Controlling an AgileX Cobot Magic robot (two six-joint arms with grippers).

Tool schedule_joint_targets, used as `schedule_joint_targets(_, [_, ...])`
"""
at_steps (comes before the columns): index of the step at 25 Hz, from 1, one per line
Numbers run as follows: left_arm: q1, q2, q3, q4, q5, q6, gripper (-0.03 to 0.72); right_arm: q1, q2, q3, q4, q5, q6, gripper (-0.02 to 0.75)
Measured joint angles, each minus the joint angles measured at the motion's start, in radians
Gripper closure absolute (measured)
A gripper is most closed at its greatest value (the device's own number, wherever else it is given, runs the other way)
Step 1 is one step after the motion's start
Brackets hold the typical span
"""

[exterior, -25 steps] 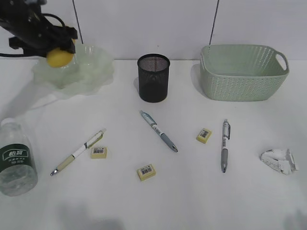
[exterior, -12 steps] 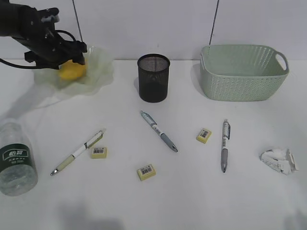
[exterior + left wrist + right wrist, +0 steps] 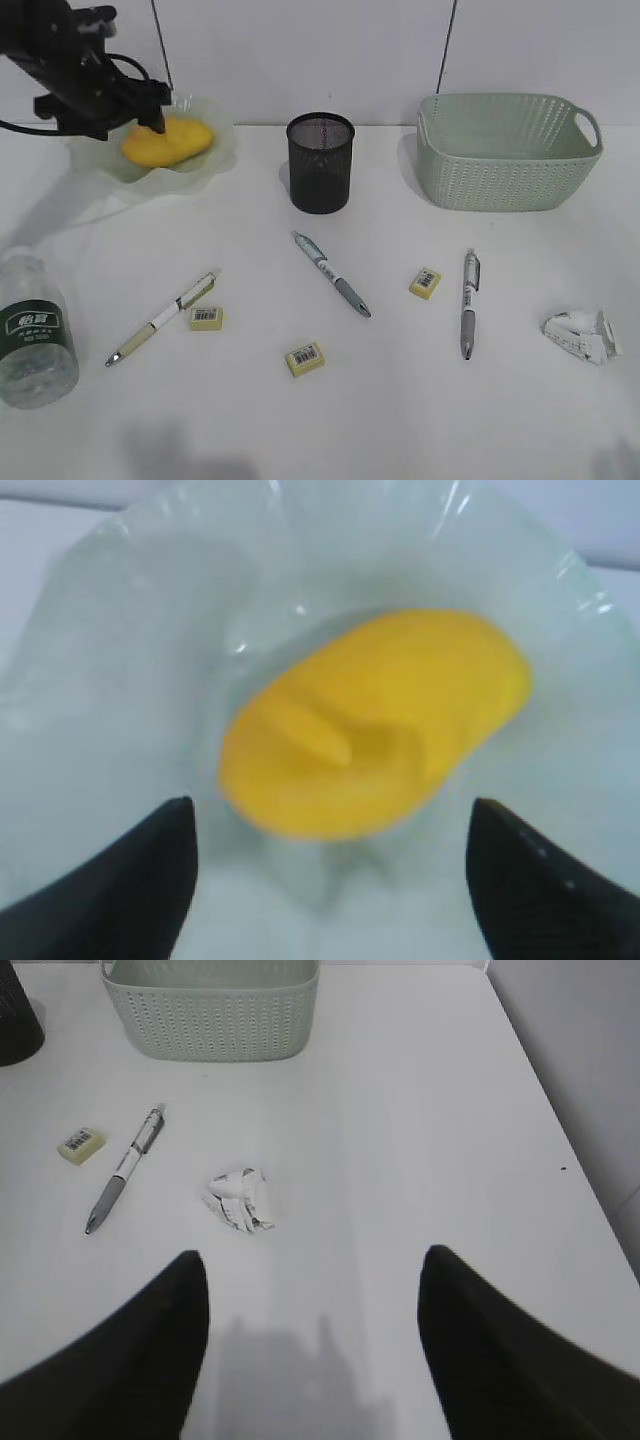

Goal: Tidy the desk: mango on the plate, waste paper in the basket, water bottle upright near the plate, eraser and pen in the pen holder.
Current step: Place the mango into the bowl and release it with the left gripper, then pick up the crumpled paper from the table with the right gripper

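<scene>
The yellow mango lies on the pale-green plate at the back left. My left gripper hovers just above it, open; in the left wrist view the mango rests free on the plate beyond the open left gripper. The water bottle lies at the front left. The waste paper sits at the right; my right gripper hangs open and empty, short of the waste paper. Three pens and three erasers lie scattered. The pen holder and basket stand at the back.
In the right wrist view a pen and an eraser lie left of the paper, with the basket beyond. The desk's right edge runs well to the right of the paper. A wall stands behind the plate.
The left gripper carried the mango down onto the plate, let it go and opened wider. The mango now lies flat on the plate. The right arm has not moved.
</scene>
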Motion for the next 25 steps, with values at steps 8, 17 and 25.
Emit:
schedule_joint_targets(8, [0.000,-0.166,-0.005,0.032,0.355,0.075,0.109,0.000,0.000,0.000,0.000,0.000,0.000,0.216])
schedule_joint_targets(17, [-0.001,-0.350,-0.005,0.023,0.719,0.205,0.191,0.000,0.000,0.000,0.000,0.000,0.001,0.216])
schedule_joint_targets(25, [-0.032,-0.588,0.152,-0.075,0.726,0.231,0.209,0.000,0.000,0.000,0.000,0.000,0.001,0.216])
